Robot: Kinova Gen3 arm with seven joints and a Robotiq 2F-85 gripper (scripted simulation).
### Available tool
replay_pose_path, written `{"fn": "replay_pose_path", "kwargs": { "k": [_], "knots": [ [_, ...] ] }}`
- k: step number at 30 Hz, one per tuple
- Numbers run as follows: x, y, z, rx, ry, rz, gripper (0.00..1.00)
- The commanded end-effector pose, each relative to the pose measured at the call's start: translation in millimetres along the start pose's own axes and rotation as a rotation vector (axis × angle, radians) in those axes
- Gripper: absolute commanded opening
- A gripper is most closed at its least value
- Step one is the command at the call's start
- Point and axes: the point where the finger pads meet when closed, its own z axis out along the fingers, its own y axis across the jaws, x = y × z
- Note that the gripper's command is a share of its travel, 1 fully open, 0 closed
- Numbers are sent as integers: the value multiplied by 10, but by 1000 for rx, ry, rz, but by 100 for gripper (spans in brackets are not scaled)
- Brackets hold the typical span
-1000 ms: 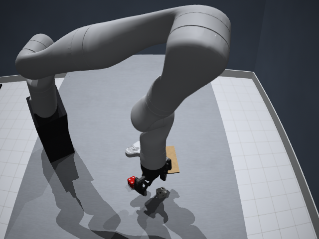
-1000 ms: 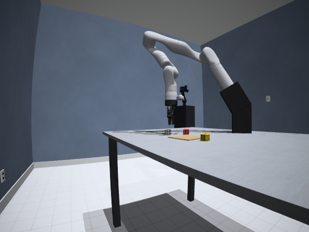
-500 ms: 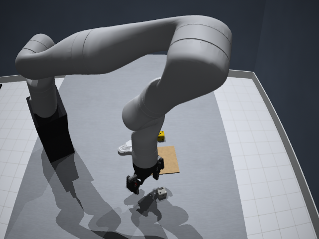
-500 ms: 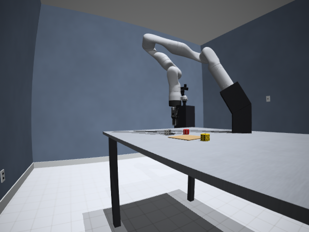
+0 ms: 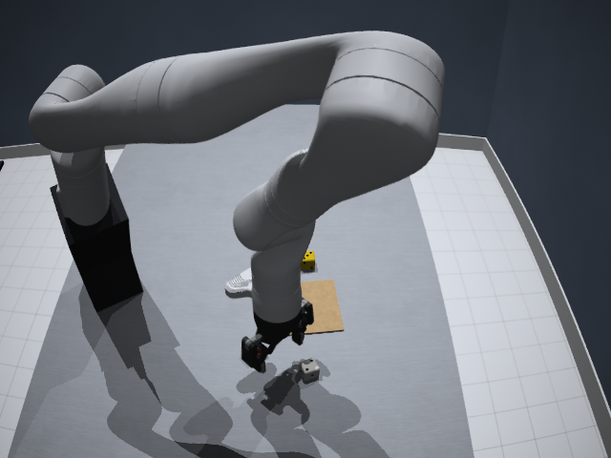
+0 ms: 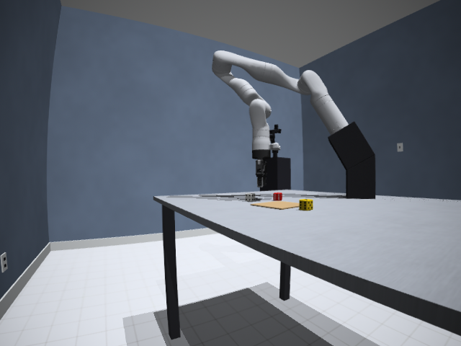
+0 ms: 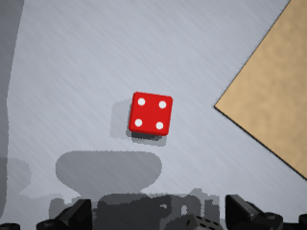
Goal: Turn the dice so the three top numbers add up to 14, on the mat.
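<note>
Room: blue-grey walls, a grey ceiling at the top of the exterior view, a white tiled floor (image 6: 93, 282) with a pale skirting board along the wall foot.
Table: a brushed grey table (image 6: 372, 238) on dark legs, cutting across the lower right of the exterior view; arm shadows sprawl over the lower part of the top view.
Mat: a tan mat (image 5: 323, 305) lies flat near the table's middle, nothing on it!
Red die (image 7: 152, 114): centre of the wrist view, on the bare table left of the mat's corner, four pips up.
Yellow die (image 6: 305, 204): on the table just off the mat's right-hand end in the exterior view.
White die (image 5: 309, 370): lower centre of the top view, on the table, below the mat.
Gripper (image 5: 276, 347): hanging above the table over the red die, jaws spread wide, holding nothing.
Base: a black pedestal (image 5: 106, 266) at the left of the top view.
</note>
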Motion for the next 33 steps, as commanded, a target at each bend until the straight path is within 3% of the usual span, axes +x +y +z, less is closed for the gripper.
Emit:
{"fn": "replay_pose_path", "kwargs": {
  "k": [1,33],
  "knots": [
    [6,5,-3,-4,-1,-2,100],
    [16,31,-3,-4,-1,-2,100]
  ]
}}
